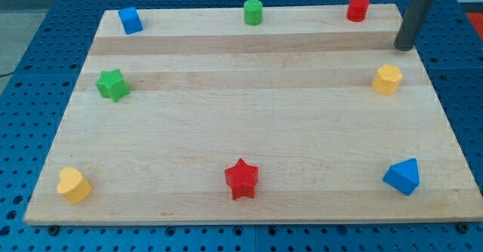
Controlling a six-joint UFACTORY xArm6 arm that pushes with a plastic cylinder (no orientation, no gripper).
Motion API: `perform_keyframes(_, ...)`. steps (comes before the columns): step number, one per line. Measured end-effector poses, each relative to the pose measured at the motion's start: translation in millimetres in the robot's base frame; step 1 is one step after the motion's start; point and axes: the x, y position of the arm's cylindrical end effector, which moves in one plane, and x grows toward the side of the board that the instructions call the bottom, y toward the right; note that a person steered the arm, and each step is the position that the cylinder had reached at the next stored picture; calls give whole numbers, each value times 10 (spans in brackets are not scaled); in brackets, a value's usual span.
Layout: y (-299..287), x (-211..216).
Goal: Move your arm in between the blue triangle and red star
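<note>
— Blue triangle (401, 176) sits at the view's bottom right; the red star (241, 179) sits left of it, bottom middle.
— Where is my tip (405, 48)?
— Up at the view's top right edge, touching nothing, near the yellow block (387, 79). You have no jaws, just a rod. Your gap lies down and a bit left.

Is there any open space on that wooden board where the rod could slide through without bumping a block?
Yes. The whole middle of the board is bare. The blocks sit only round the edges. There is also an open stretch along the view's bottom between the red star and the blue triangle. My tip is at the top right corner, above the yellow block.
</note>
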Motion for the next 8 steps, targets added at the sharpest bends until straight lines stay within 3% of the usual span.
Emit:
perform_keyframes(3,-30,0)
perform_keyframes(5,-308,423)
perform_keyframes(6,-799,419)
perform_keyframes(7,-1448,670)
perform_keyframes(8,-1854,1521)
